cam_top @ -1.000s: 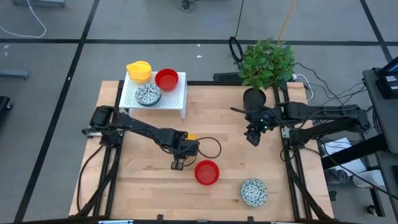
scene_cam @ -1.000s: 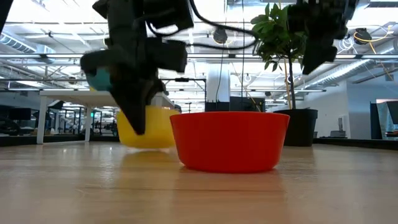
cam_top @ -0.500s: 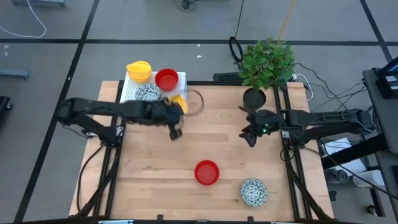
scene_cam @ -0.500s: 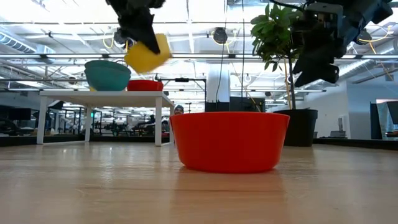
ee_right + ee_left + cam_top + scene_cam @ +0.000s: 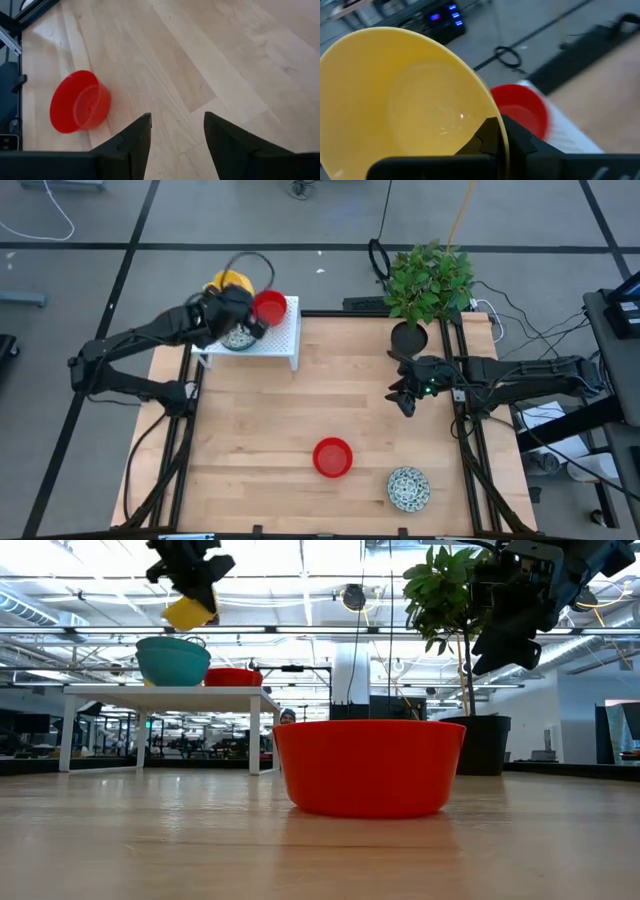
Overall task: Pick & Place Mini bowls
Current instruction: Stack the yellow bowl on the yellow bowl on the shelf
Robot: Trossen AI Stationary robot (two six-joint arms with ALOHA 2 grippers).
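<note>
My left gripper (image 5: 190,570) is shut on a yellow mini bowl (image 5: 188,612) and holds it in the air above the white rack (image 5: 282,340) at the table's far left. A red bowl (image 5: 268,307) and a speckled bowl (image 5: 172,660) stand on the rack. On the table near the front edge rest another red bowl (image 5: 332,457) and a speckled bowl (image 5: 408,488). My right gripper (image 5: 175,135) hangs open over the table's right half, well above the wood, with nothing between its fingers. My left gripper pinches the yellow bowl's rim (image 5: 496,112), one finger (image 5: 485,137) inside the bowl and the other outside its wall. The bowl is lifted clear above the rack and tipped on its side, its hollow turned toward the wrist camera.
A potted plant (image 5: 428,280) in a black pot (image 5: 408,335) stands at the far right, close behind my right gripper. Bare wood lies between the rack and the two bowls at the front. The rack stands on legs (image 5: 255,735).
My left gripper has carried the yellow bowl from the table's middle up and toward the far left, to above the rack, rolling its wrist so the bowl has tipped over. The bowl has gone from near the tabletop to lifted clear. My right gripper has sunk slightly.
</note>
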